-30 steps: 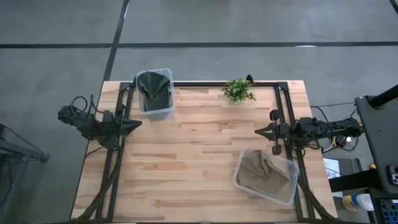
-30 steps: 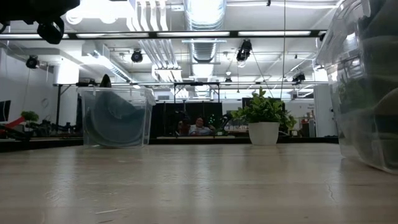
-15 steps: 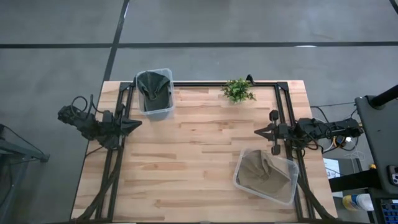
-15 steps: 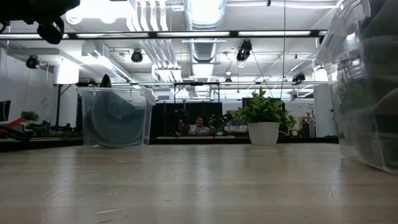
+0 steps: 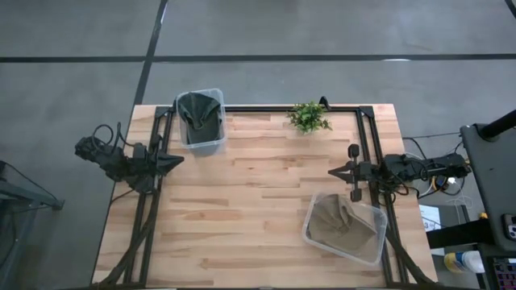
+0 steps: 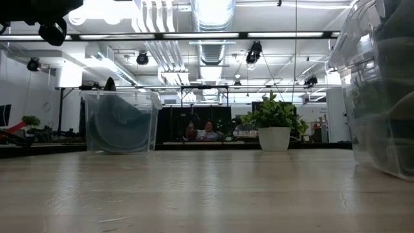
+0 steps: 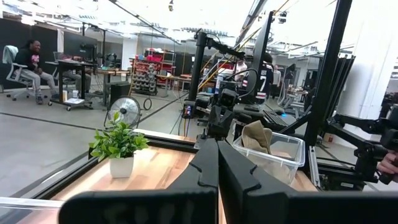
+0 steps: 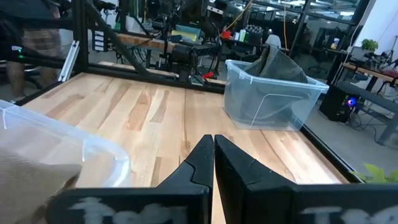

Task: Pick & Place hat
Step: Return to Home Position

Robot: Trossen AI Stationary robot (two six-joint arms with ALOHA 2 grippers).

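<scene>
A dark grey hat (image 5: 200, 113) lies in a clear bin (image 5: 201, 142) at the table's far left. The right wrist view shows this hat (image 8: 277, 64) too. A tan hat (image 5: 339, 221) lies crumpled in a second clear bin (image 5: 372, 246) at the near right, and the left wrist view shows it (image 7: 257, 135) as well. My left gripper (image 5: 176, 160) hovers shut over the table's left side, pointing right. My right gripper (image 5: 331, 171) hovers shut over the right side, just beyond the tan hat's bin, pointing left. Neither touches anything.
A small potted plant (image 5: 309, 118) stands at the far edge, right of centre. A black frame (image 5: 371, 137) runs along the far, left and right sides. Bare wood (image 5: 258, 193) lies between the two grippers. People sit in the room beyond the table (image 7: 31, 59).
My right gripper has barely moved, still shut. Both hats and bins have stayed where they were.
</scene>
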